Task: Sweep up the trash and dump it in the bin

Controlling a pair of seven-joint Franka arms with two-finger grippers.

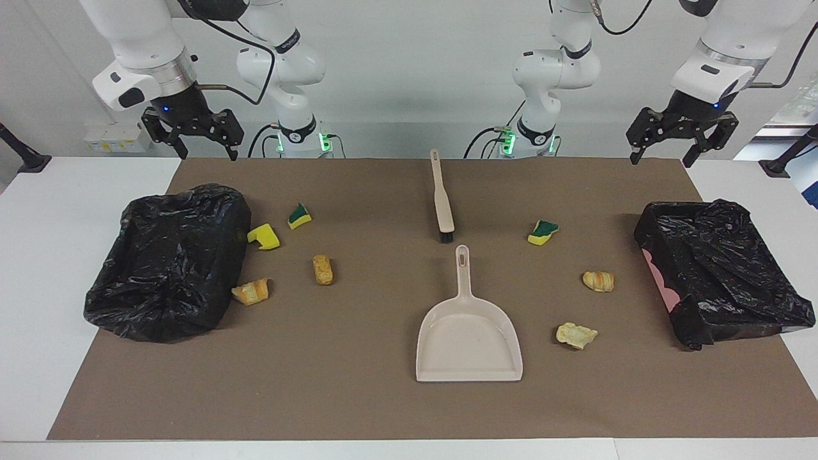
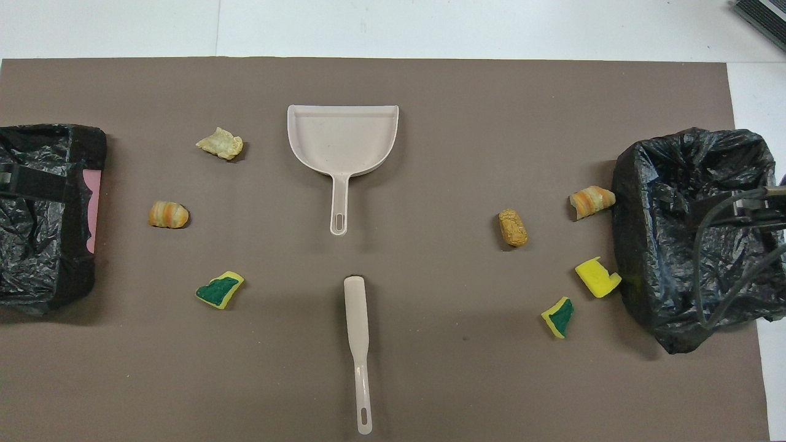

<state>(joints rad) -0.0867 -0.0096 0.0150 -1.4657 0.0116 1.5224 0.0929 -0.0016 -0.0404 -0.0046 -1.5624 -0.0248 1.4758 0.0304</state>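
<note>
While raised, left gripper [image 1: 682, 155] open, empty, right gripper [image 1: 200, 145] likewise

Bright, even, from above. Soft short shadows under dustpan [image 1: 468, 338] and brush [image 1: 441, 198]. Faint sheen on black bin liners [image 1: 172, 255]. Blown-out white at one upper corner of facing view. Sharp throughout, no blur, little edge distortion.
</note>
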